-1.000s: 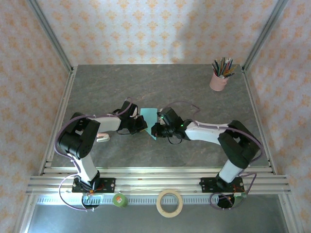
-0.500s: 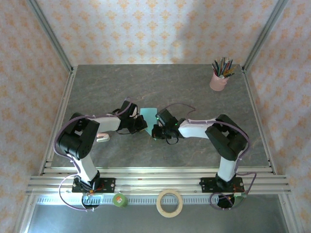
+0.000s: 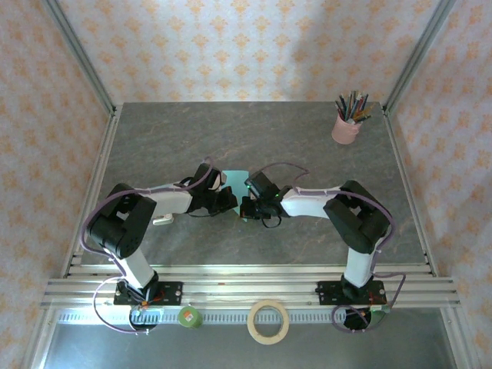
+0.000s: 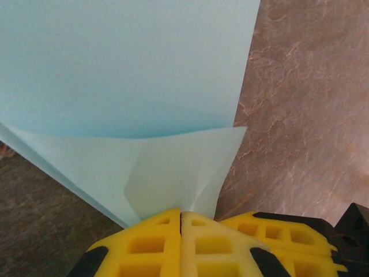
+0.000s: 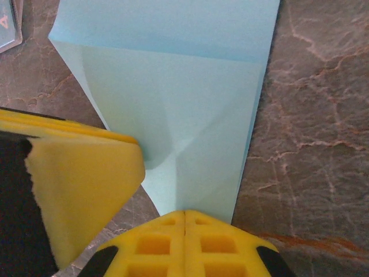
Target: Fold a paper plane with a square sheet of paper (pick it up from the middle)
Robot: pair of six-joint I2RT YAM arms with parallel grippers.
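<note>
Grips the square sheet of paper (image 4: 127,63) from both sides: left fingers (image 4: 144,245) shut together on a raised flap, right fingers (image 5: 151,245) clamped on its edge, well apart from the pencil cup (image 3: 346,127), nearer and leftward. Could tear or skew the crease — opposed pulling would cause it.

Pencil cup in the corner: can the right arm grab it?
Probably not yet. Nothing blocks the way to the pencil cup, but the right gripper is shut on the square sheet of paper, which the left gripper also pinches.
</note>
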